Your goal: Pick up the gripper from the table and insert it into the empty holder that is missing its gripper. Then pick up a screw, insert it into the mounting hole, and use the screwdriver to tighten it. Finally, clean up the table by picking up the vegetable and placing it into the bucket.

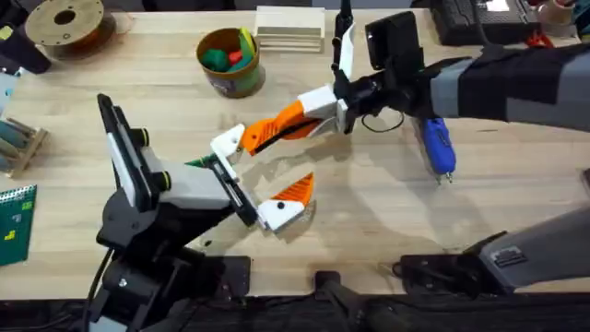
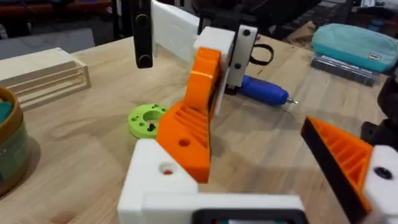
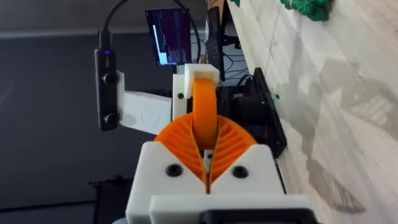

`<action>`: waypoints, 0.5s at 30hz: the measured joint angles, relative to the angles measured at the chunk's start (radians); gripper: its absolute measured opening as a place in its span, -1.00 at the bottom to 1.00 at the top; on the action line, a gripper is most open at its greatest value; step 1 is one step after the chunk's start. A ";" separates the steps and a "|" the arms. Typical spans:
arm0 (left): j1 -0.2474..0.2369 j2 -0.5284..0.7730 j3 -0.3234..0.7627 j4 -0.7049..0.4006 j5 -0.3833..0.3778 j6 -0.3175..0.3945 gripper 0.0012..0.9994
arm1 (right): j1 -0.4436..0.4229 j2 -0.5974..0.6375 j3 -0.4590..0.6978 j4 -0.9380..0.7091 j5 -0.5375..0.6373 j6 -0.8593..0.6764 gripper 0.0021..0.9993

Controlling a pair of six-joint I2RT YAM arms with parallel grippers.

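Observation:
My right gripper (image 1: pixel 321 108) reaches in from the right, shut on the orange ribbed gripper (image 1: pixel 277 124). The wedge's low end rests against the white holder (image 1: pixel 227 143), which is one finger of my left gripper (image 1: pixel 265 166). In the left wrist view the orange gripper (image 2: pixel 193 124) leans onto the holder (image 2: pixel 158 180). My left gripper stands open; its other finger (image 1: pixel 281 207) carries its own orange wedge. The blue screwdriver (image 1: pixel 438 148) lies on the table to the right. The bucket (image 1: pixel 229 63) stands at the back with green and red pieces inside. A green vegetable (image 3: pixel 305 7) lies on the wood.
A lime-green ring disc (image 2: pixel 147 119) lies flat beyond the holder. A slatted wooden crate and a filament spool (image 1: pixel 64 23) sit at the back. A green spiral notebook (image 1: pixel 14 221) is at the left edge, and a teal pouch (image 2: pixel 354 43) lies farther right.

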 joint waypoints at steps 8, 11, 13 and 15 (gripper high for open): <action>0.001 0.000 0.000 0.000 -0.013 -0.002 0.97 | 0.034 0.030 0.000 0.121 0.020 0.088 -0.97; 0.001 0.000 0.000 -0.001 -0.003 -0.013 0.97 | 0.052 0.052 0.004 0.143 0.012 0.117 -0.97; 0.001 0.001 0.000 -0.001 0.001 -0.019 0.97 | 0.061 0.064 0.013 0.145 0.006 0.127 -0.97; 0.001 0.001 0.000 -0.001 0.001 -0.020 0.97 | 0.068 0.073 0.026 0.144 0.005 0.133 -0.97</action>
